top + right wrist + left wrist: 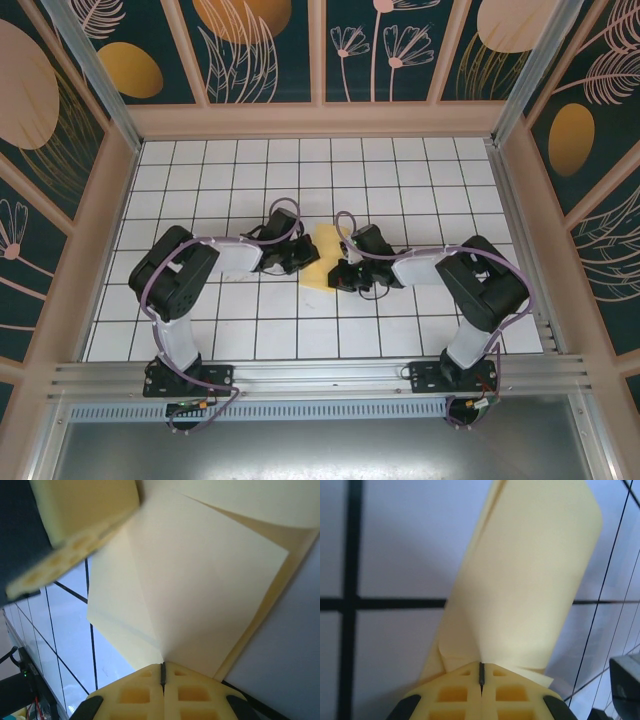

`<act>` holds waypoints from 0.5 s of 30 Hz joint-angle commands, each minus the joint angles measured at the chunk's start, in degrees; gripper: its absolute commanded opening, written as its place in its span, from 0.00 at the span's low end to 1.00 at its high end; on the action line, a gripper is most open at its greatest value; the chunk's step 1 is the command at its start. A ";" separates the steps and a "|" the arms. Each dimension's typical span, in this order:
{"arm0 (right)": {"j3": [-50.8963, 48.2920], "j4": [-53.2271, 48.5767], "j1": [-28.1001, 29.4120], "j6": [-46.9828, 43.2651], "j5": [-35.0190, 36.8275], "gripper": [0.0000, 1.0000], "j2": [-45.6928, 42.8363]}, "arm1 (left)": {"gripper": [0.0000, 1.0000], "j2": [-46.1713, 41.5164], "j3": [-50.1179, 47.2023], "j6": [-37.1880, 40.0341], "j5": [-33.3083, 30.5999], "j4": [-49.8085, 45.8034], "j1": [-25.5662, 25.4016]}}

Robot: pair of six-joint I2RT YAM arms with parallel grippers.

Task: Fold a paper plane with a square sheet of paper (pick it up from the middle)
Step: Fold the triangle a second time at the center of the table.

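left gripper (481, 679) pinched on paper (530, 580) edge | right gripper (162, 672) pinched on its far edge | paper folded, spanning between the 2 | risk: pulling apart could tear it or skew the crease

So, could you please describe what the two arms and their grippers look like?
The left arm and right arm match: black joint housings, white tubular links, black bases, and lilac cables looping along each. The left gripper and right gripper have blunt pale-yellow fingers moulded with square recesses, set on black mounts.
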 commanded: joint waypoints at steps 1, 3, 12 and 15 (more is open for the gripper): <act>-3.04 -9.06 -0.71 -1.82 2.85 0.00 1.02 | 0.03 1.62 1.88 2.03 -3.09 -1.89 2.05; -2.96 -9.10 -0.71 -1.86 2.77 0.00 0.98 | 0.03 1.76 2.83 2.74 -3.61 -3.18 2.55; -1.32 -9.45 -0.76 -2.54 1.63 0.00 1.00 | 0.04 0.15 5.94 5.35 -3.02 -6.30 4.53; -0.20 -9.93 -0.71 -2.78 1.78 0.00 1.02 | 0.06 -3.86 5.39 5.32 -2.64 -5.76 4.53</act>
